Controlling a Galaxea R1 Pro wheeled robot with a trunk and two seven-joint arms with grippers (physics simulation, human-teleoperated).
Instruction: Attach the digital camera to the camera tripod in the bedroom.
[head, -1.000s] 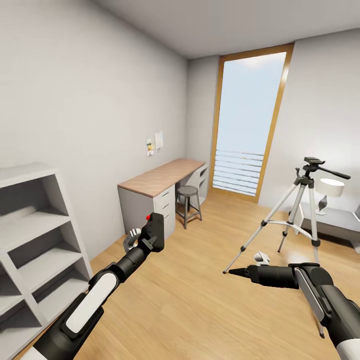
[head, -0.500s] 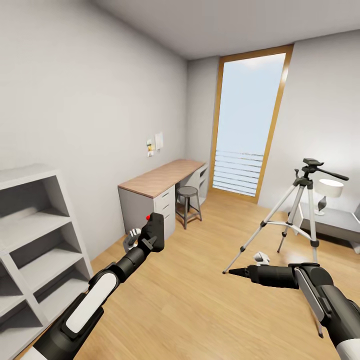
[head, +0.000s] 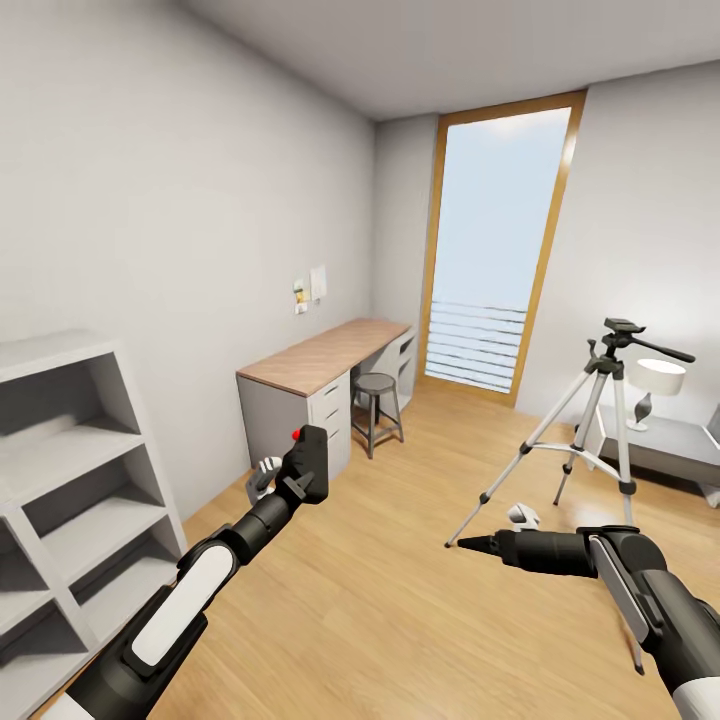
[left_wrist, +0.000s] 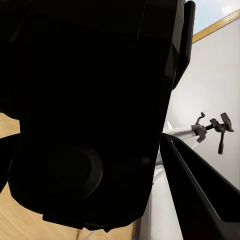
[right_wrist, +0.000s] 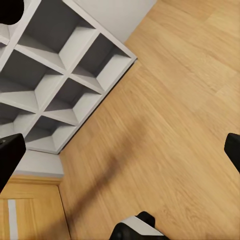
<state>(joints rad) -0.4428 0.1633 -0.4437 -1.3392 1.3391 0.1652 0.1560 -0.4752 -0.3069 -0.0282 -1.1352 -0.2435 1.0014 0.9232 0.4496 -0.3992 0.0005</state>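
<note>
Gripping the camera (head: 306, 462) upright at near left, the left gripper (head: 290, 480) stays well apart from the tripod (head: 600, 420) at far right, while the right gripper (head: 478, 545) shows its fingers spread wide.

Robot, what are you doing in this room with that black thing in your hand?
The left gripper is holding the digital camera, a chunky black one with a red button, up over the wood floor. The camera tripod stands to the right, near the window, with nothing on its head yet. The right gripper is empty and open. So the camera is not yet on the tripod.
</note>
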